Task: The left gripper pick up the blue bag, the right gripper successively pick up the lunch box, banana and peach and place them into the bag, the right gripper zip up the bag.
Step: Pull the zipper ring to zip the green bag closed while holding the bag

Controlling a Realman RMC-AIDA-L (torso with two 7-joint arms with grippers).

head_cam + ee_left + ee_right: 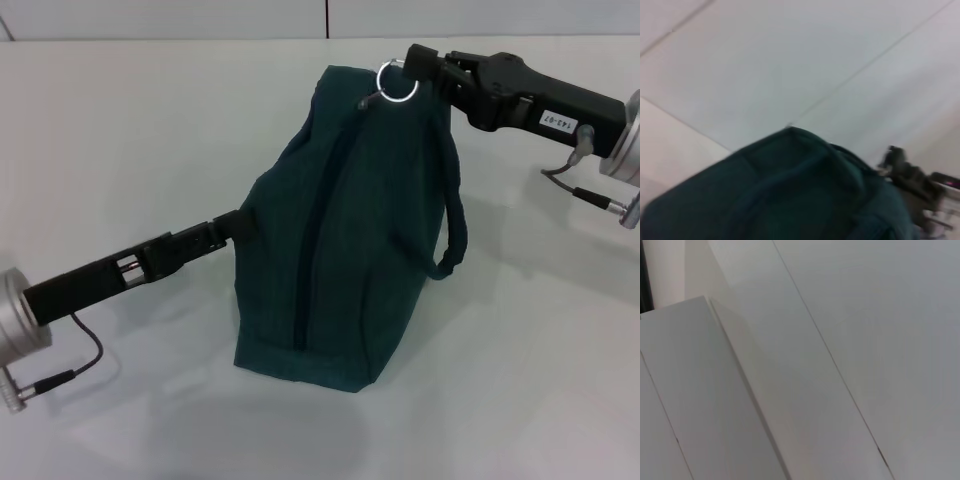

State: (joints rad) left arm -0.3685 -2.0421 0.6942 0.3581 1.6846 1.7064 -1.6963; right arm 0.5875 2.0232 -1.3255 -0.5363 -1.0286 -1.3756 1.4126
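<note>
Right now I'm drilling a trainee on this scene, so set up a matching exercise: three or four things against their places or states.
Things:
1. blue bag
2. left claw
3. right claw
4. silver ring zip pull

Places or states:
A. at the bag's top far corner
B. zipped shut on the table
C. at the bag's left side
D. meeting the ring from the right

Pairs: 1-B, 2-C, 3-D, 4-A

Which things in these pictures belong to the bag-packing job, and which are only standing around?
Belong to the job:
- blue bag, upright on the table, zip line shut
- its silver ring zip pull
- right gripper, at the ring
- left gripper, at the bag's side

Only around:
- white table; nothing else lies on it. Lunch box, banana and peach are not visible.
</note>
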